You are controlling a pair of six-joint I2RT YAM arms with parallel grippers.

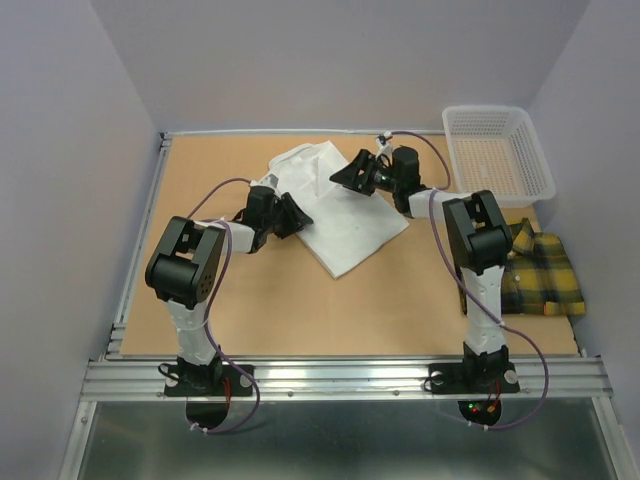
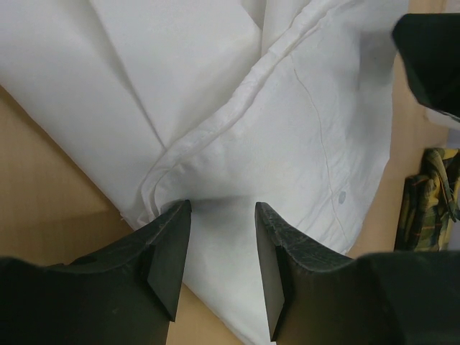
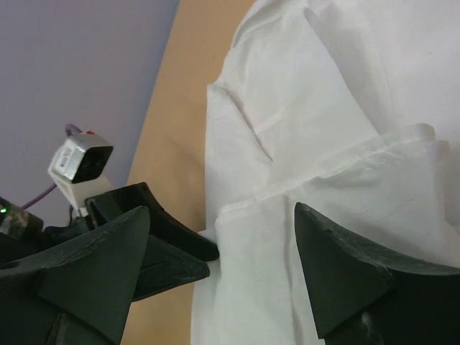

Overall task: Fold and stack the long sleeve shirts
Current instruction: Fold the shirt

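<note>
- Plain white button-up cloth shirt (image 1: 345, 215): partly folded and lying at a slant mid-counter. Both wrist views show layered folds and a seam ridge.
- Left jaws: half spread, with the tips astride the shirt's near-left folded edge and nothing pinched.
- Right jaws: spread wide, hovering over the shirt's far-right part and holding nothing.
- Risk: the left jaws close on the wrong number of layers and the fold drags open. Likely cause: the stacked edges lie tight together.
- Risk: an uneven pull between the two arms skews the fold. The limp cloth may slide on the smooth board.
- Yellow-and-dark plaid cloth shirt (image 1: 545, 275): at the counter's right edge, partly behind the right arm (image 1: 480, 260), whose elbow could snag it.
- White plastic mesh basket (image 1: 505, 197): far-right corner, apart from both shirts.
- Tan board counter (image 1: 300, 300) with a metal rail (image 1: 340, 378) at the near edge. Plain lilac walls (image 1: 300, 60) on three sides.
</note>
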